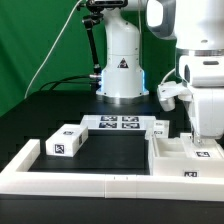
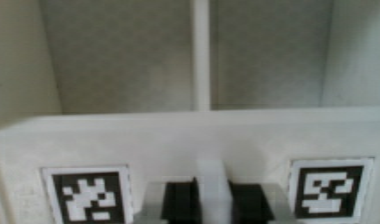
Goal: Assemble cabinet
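Cabinet (image 1: 182,152) is what the gripper (image 2: 208,203) has come to. In the wrist view the two dark fingers (image 2: 176,200) stand close together on either side of a thin white rib at the cabinet's top edge, between two tags, though I cannot tell whether they are pinching it or only straddling it. The cabinet sits at the exterior view's right, tucked into the corner of the low white frame (image 1: 100,186), with the arm straight above it. I'd judge it light and rigid: hard matte stuff that won't flex but might slip under smooth pads. So a thin wall or edge, taken squarely near its middle and clear of the tags, looks the sensible hold. Further out, a loose white block (image 1: 65,142) lies on the black table (image 1: 105,155) toward the exterior view's left, well apart from the cabinet. The marker board (image 1: 118,122) lies beyond, near the robot's base.
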`<state>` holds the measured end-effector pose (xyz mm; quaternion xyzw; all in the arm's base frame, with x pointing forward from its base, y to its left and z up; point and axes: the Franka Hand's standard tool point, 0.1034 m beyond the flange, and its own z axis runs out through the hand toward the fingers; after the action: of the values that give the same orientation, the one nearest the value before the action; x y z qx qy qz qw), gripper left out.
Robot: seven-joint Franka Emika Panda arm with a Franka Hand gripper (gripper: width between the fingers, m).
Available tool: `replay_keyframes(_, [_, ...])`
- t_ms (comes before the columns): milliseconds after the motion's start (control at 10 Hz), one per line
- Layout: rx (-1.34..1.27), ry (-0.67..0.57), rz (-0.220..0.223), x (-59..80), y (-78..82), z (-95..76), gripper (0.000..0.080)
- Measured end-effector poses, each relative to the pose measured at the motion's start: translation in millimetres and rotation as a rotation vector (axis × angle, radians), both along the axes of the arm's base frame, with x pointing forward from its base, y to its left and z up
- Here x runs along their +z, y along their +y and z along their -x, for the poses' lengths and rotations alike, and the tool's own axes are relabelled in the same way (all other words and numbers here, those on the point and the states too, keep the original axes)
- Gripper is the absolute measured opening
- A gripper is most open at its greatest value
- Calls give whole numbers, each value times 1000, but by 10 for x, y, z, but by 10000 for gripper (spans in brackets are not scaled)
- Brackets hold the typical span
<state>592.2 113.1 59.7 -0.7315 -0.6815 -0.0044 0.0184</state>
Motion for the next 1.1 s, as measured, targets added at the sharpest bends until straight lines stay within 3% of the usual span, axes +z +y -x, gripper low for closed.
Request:
replay_keyframes(100, [1,-6,-2,-4,8,12,69])
replay_keyframes(300, [2,-15,-6,-2,16,29,310])
replay_keyframes(400, [3,-16,-5,5,10,33,310])
replay_keyframes(500, [2,-18,-4,26,-1,33,493])
replay_keyframes(600, [3,-21,-1,60,-12,48,628])
replay_keyframes(700, [3,-21,3,96,-29,92,628])
replay_keyframes(800, [-1,-23,10,158,-51,149,764])
replay_keyframes(1100, [-21,-25,31,314,-105,386,796])
